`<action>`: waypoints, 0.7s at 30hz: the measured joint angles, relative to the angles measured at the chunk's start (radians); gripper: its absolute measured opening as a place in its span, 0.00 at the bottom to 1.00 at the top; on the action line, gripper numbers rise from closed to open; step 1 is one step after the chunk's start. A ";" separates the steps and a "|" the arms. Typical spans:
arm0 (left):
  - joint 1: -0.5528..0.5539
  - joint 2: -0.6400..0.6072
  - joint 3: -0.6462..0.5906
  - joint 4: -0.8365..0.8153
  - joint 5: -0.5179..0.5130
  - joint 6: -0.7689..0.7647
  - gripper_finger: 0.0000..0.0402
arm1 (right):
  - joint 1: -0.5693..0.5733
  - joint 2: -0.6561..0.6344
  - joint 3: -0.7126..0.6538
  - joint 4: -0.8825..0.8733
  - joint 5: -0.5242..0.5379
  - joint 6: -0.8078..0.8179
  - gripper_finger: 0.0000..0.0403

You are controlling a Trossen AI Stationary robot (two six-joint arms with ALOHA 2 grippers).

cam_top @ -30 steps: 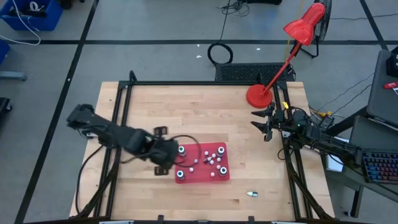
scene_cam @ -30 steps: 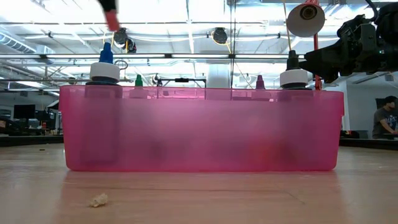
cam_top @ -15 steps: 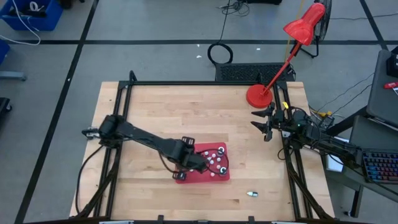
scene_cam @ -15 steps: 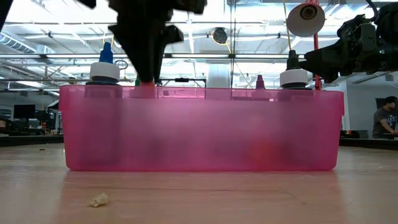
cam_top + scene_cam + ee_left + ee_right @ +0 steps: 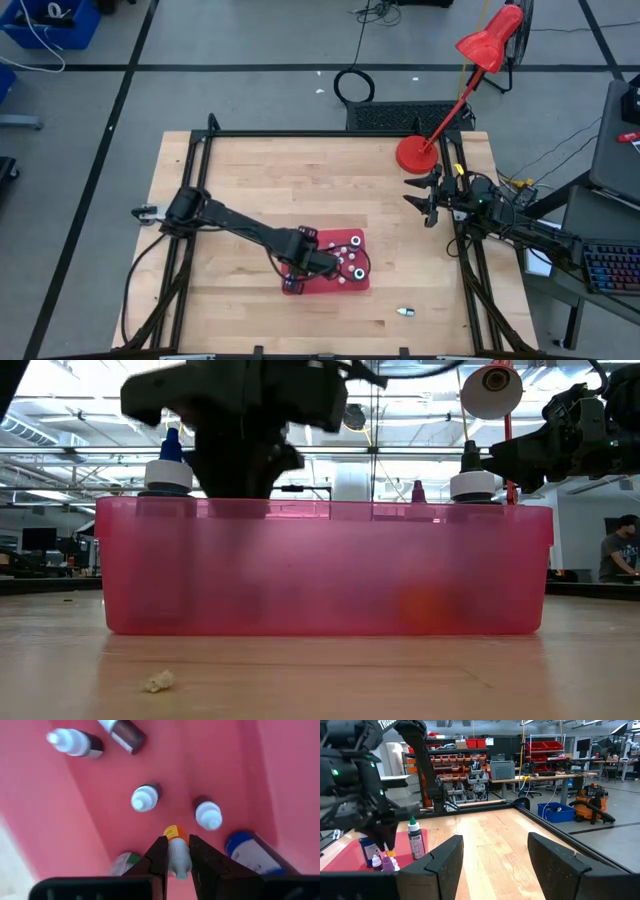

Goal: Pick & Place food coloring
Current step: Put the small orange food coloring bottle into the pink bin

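Left gripper (image 5: 176, 862) inside red tray (image 5: 355, 283), fingers squeezing small food coloring bottle (image 5: 175, 850). Right gripper (image 5: 418, 195) far from tray, fingers apart.

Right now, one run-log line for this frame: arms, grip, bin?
left gripper: in red bin, shut on small dropper bottle | right gripper: open, parked at table's right edge | loose bottle on table

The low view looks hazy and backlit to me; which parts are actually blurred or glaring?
Low view: the pink bin fills the frame, its contents only smears through its wall; bright ceiling lights leave the left hand a dark silhouette. Left wrist view: the dropper bottle is soft-edged.
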 joint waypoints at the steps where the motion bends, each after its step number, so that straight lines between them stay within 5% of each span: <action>1: 0.002 0.000 -0.015 0.016 0.009 0.000 0.14 | 0.000 0.000 0.000 0.000 0.000 0.000 0.52; 16: 0.028 -0.005 -0.110 0.147 0.115 -0.019 0.14 | 0.000 0.000 0.001 0.000 0.000 0.000 0.52; 21: 0.029 -0.002 -0.112 0.146 0.097 -0.017 0.34 | 0.000 0.000 0.001 0.000 0.000 0.000 0.52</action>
